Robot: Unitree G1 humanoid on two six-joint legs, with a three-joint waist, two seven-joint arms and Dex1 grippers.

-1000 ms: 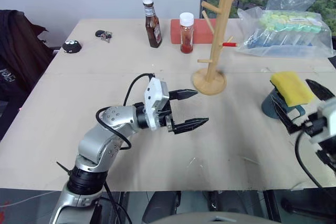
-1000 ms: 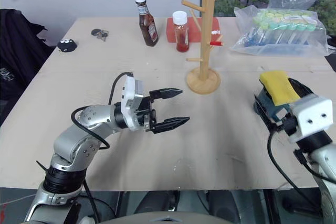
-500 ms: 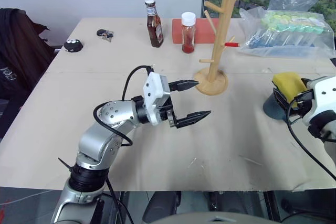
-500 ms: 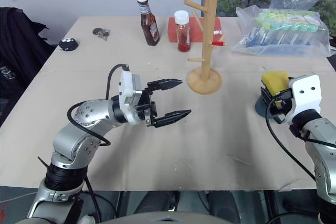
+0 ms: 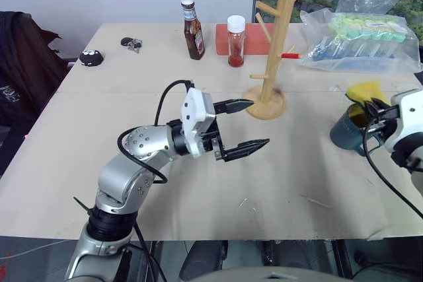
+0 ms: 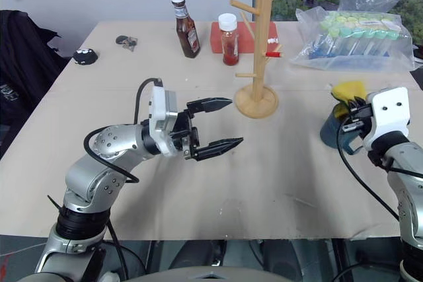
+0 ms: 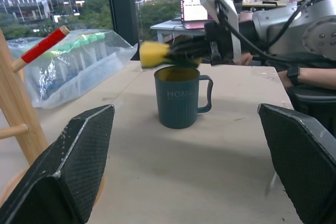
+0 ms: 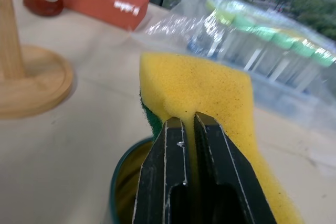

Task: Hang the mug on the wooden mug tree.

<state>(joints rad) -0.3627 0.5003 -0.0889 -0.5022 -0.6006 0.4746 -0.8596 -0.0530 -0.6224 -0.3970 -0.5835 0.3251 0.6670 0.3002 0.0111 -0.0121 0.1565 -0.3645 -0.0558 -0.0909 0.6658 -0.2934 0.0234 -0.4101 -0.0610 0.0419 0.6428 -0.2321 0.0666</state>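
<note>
Mug [image 7: 178,97] stands directly beneath right gripper [image 8: 190,129] pinching sponge [image 8: 210,93].

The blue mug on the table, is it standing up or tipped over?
Upright. The mug stands on its base on the table, rim up, handle at the side.

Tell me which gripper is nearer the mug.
Right. The right gripper pinches a yellow sponge directly over the mug; the left gripper hangs open far across the table.
</note>
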